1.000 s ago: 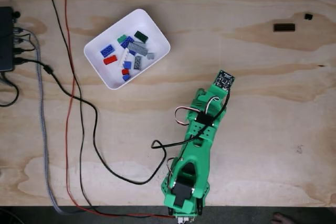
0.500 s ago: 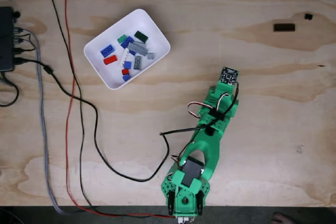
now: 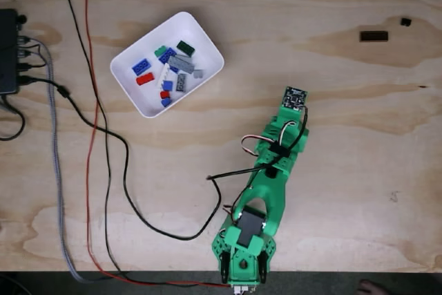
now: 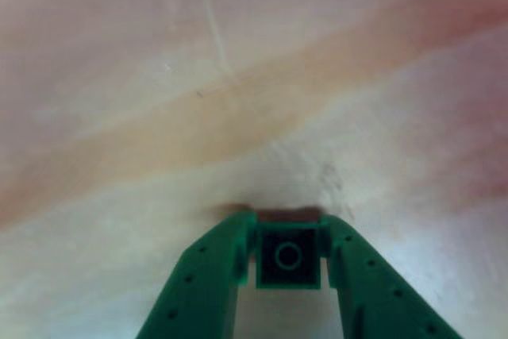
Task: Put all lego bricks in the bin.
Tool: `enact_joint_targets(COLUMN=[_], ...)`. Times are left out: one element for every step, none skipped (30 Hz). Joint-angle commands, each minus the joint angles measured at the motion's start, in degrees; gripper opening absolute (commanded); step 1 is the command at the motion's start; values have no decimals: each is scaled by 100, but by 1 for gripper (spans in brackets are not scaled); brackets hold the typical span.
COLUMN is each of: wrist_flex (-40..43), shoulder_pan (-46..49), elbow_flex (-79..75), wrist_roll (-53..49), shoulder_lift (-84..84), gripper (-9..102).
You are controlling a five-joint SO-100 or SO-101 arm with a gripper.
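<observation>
In the other view my green gripper (image 4: pixel 287 224) is shut on a small dark lego brick (image 4: pixel 288 258) with one round stud, held just above the plywood. In the fixed view the green arm (image 3: pixel 273 170) reaches up from the table's front edge, and its wrist camera board (image 3: pixel 295 98) hides the fingers. The white bin (image 3: pixel 207 43) lies up and to the left of the wrist, well apart from it. Several red, blue, green, grey and white lego bricks (image 3: pixel 169 67) lie inside. A long dark brick (image 3: pixel 373 35) and a tiny dark one (image 3: pixel 405 22) rest on the table at the far right.
Black, red and grey cables (image 3: pixel 103 143) run down the left side, and one black loop reaches the arm's wrist camera. A black box (image 3: pixel 8 52) sits at the left edge. The plywood table's front edge (image 3: pixel 138 272) runs along the bottom.
The arm has stretched out and its wrist swung to the right, then drifted a little back to the left and upward.
</observation>
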Motion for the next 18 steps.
enact_joint_targets(wrist_flex=[914,1371,1731,2206,2593,2909,3111,3155,3208,3164,3164,3208,3226,3243,3270,3252,3182,3103], shoulder_pan=[-1512,-1951,-2417,-2883,-3322,-3639,-3832,-3964,-4061,-4148,-4201,-4236,-4245,-4236,-4184,-4122,-4061,-4017], elbow_flex=[-431,-633,-914,-1327,-1740,-2232,-2663,-3023,-3349,-3524,-3709,-3894,-4017,-4157,-4307,-4412,-4465,-4465], wrist_roll=[2180,2285,2522,2610,2698,2830,2848,2988,3059,3023,3103,3138,3164,3278,3340,3428,3568,3647], shoulder_lift=[2672,3173,3419,3419,3234,2821,2303,1811,1336,940,624,290,-26,-290,-536,-738,-835,-817], gripper=[0,0,0,0,0,0,0,0,0,0,0,1,3,5,7,8,9,11])
